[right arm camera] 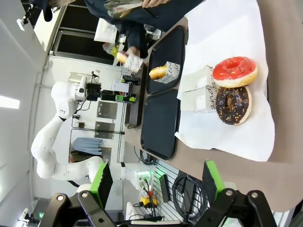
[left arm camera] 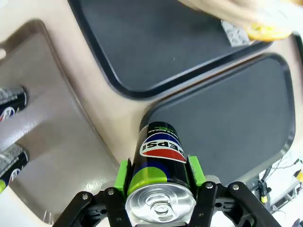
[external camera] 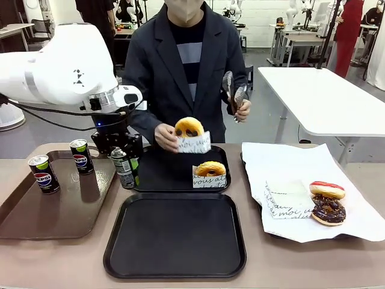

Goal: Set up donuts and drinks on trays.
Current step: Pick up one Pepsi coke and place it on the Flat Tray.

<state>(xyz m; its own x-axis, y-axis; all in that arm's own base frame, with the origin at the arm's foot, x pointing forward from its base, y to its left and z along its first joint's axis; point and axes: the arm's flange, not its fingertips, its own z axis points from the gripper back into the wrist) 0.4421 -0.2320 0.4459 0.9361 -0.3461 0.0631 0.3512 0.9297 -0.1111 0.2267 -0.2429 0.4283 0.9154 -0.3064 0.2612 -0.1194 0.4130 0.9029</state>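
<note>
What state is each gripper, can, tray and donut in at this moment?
left gripper, shut on a Pepsi can
Pepsi can, upright in the grip
right gripper, open, holding nothing
far tray, one sleeved donut on it
near tray, bare
person's hand, holding a second sleeved donut
two cans, upright on the brown tray
iced donuts, lying on the white paper

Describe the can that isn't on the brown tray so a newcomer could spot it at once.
Find the brown tray at the robot's left end of the table, with two cans standing on it. Between its right edge and the far black tray is a third can. It alone is clamped in the left gripper's green pads.
</note>
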